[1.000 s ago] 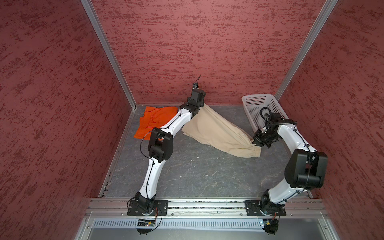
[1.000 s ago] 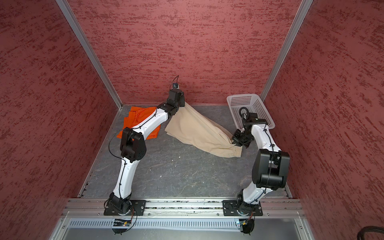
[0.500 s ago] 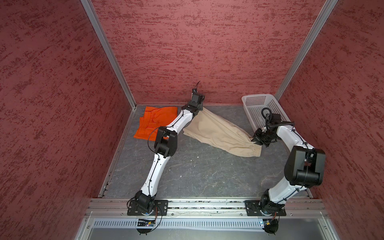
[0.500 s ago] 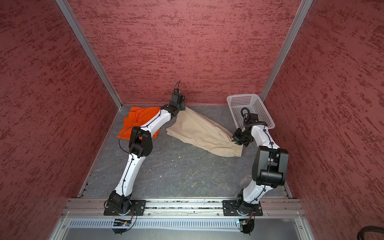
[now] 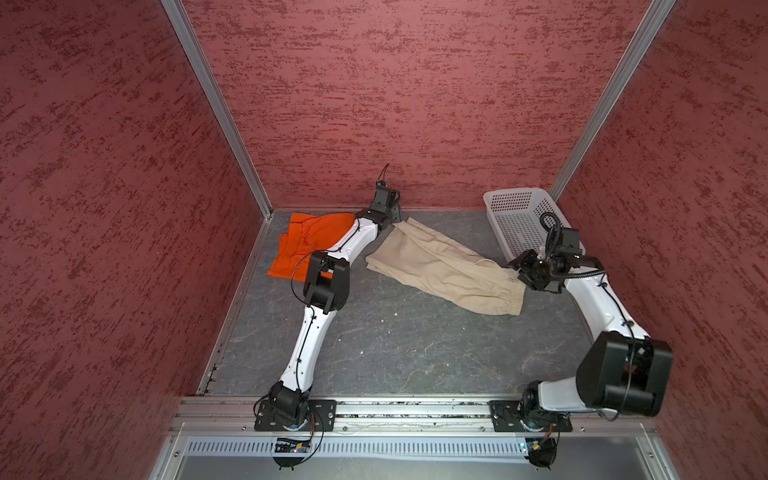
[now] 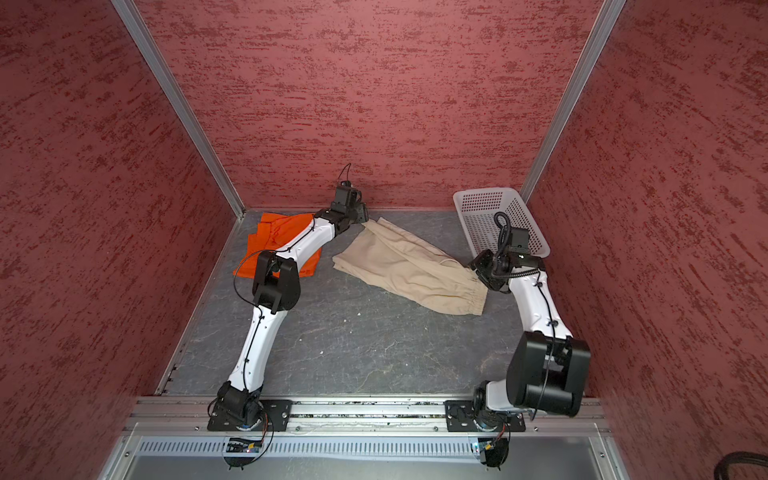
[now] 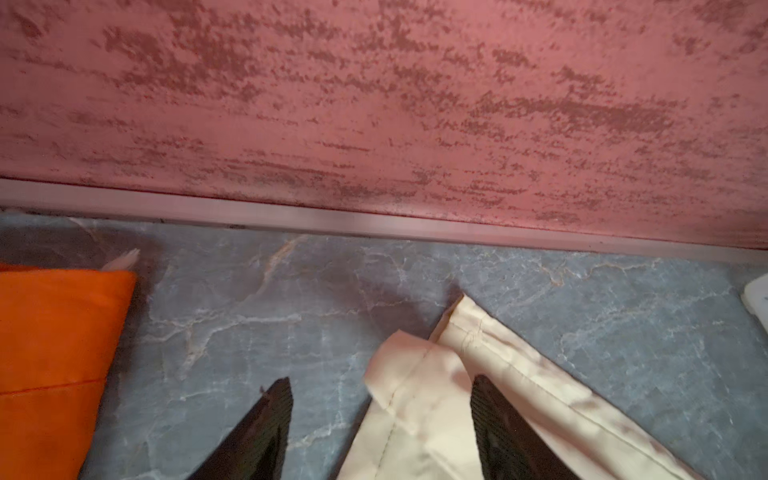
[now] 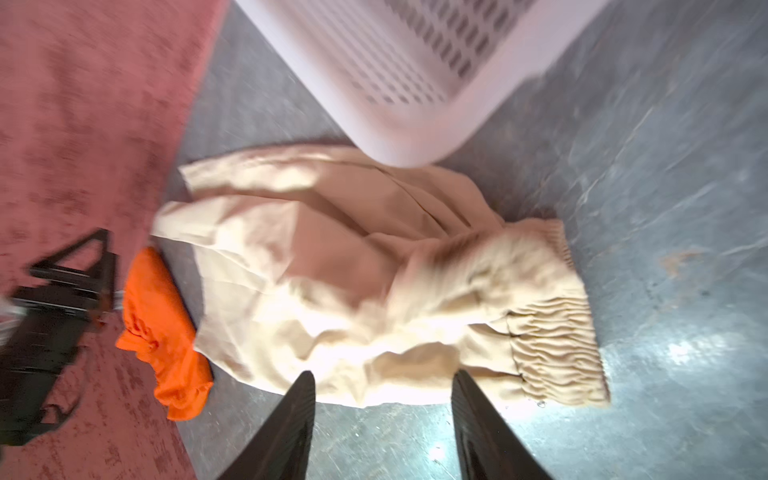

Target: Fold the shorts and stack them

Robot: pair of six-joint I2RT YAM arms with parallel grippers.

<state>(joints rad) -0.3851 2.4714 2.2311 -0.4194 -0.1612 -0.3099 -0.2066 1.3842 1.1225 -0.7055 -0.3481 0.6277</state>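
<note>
Moved: left and right jaws now parted, beige shorts (image 5: 444, 266) released flat on surface (image 5: 395, 345).
Why: spread out long for folding.

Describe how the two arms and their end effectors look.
The left arm and right arm: white curved links, boxy black joints, thin black cables clipped alongside. The left end effector and right end effector: black, tapered, ribbed fingers.

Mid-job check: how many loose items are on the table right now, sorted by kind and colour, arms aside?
Orange shorts: 1
Beige shorts: 1
White basket: 1
Total: 3
</note>
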